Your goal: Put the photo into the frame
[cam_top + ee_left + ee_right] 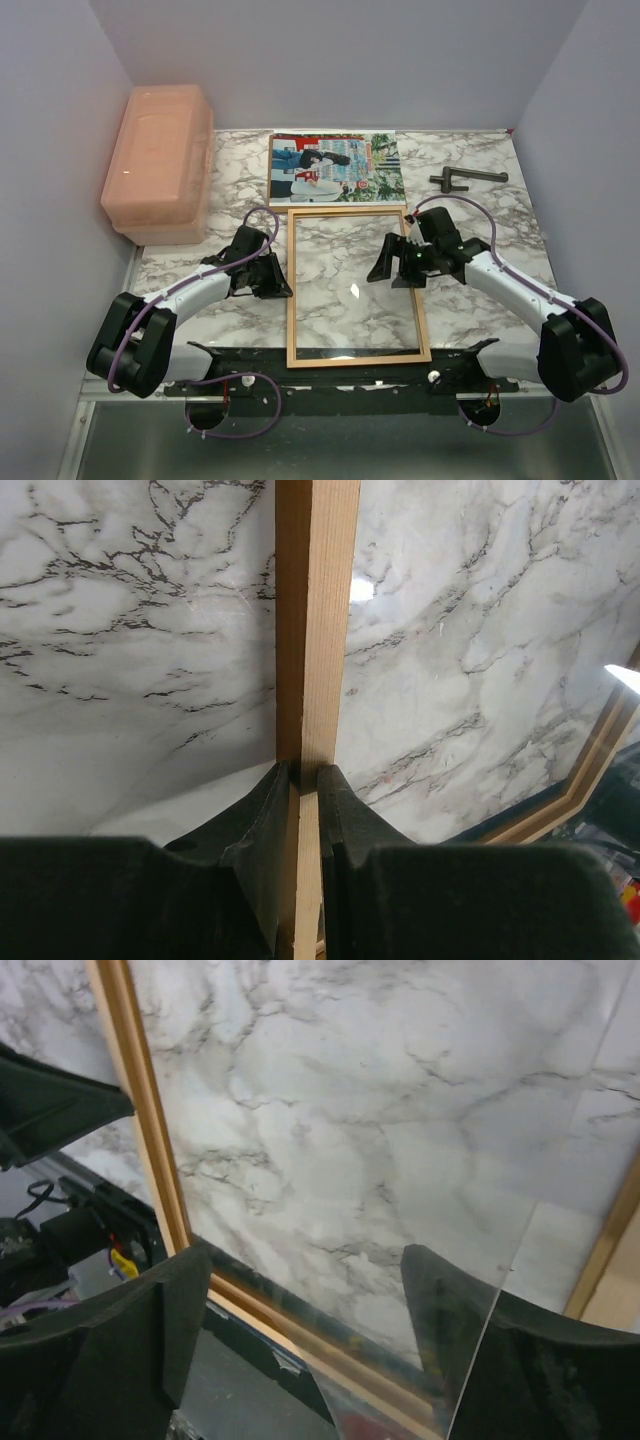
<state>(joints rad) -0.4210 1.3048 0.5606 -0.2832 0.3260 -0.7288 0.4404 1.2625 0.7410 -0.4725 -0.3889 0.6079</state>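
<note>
Preparing the frame (pixel 315 630): the left fingers (pixel 258 865) pinch its left rail; the right fingers (pixel 165 1335) spread wide over what may be a clear pane (pixel 352 290). Next, grip that pane.

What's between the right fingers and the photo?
Top view: only the frame's top rail and some of its clear pane. The right fingers hang over the pane; the photo lies just past the rail.

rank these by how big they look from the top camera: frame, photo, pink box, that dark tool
1. frame
2. pink box, close behind; it stands taller, so nearer the camera, which makes this gap unsure
3. photo
4. dark tool, clearly smallest
</note>
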